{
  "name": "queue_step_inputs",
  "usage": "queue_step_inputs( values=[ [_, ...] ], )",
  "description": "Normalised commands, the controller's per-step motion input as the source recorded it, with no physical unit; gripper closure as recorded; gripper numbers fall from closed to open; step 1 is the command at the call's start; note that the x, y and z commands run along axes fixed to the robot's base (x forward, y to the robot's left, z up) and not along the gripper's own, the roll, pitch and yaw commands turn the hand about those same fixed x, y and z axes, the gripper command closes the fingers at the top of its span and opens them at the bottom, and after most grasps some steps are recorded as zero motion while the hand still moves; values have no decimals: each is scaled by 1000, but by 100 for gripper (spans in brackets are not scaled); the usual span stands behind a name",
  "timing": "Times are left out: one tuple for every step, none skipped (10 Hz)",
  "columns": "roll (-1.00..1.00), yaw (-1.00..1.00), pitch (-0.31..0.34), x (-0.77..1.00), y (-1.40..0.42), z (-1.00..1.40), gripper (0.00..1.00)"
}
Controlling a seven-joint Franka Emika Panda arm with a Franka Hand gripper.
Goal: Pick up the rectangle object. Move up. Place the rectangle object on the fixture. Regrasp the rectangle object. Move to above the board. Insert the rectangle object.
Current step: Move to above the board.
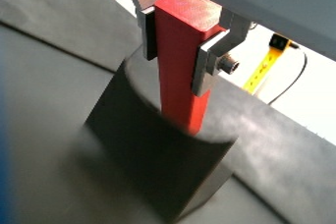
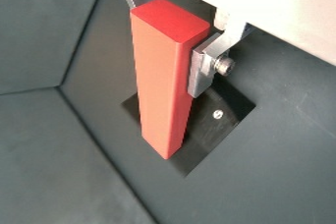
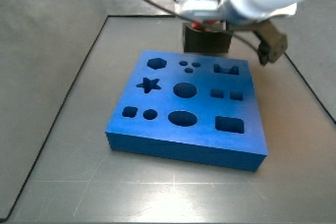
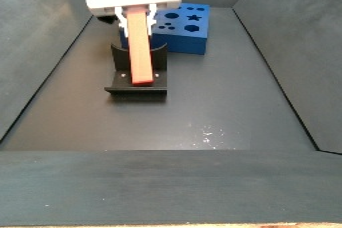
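1. In both wrist views the gripper [image 1: 180,46] is pinching the rectangle object [image 1: 184,66] upright, its lower end sitting on the fixture [image 1: 157,159]; seemingly the grasp is made, so lifting it out comes next.
2. In a side view the fixture [image 4: 136,84] is standing toward the worktop's far edge, just beside the board [image 4: 191,27].
3. No readable writing is showing.

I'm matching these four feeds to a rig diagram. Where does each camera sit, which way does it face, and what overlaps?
Wrist view: beside the gripper, looking down the rectangle object onto the fixture.
Wrist view: opposite side of the gripper, looking down at the floor.
Side view: high, behind the board; the arm shows.
Side view: low, along the floor; the board is behind.
Both wrist views share the rectangle object.
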Motion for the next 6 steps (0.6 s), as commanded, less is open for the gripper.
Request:
queue_step_inputs(
  values=[
    [104, 103, -145, -101, 55, 1000, 100],
    [59, 57, -169, -103, 52, 1000, 100],
    [47, 33, -172, -104, 51, 1000, 100],
    [31, -14, -169, -106, 48, 1000, 100],
    [32, -51, -154, -106, 47, 1000, 100],
    [36, -88, -135, -106, 46, 1000, 100]
  ],
)
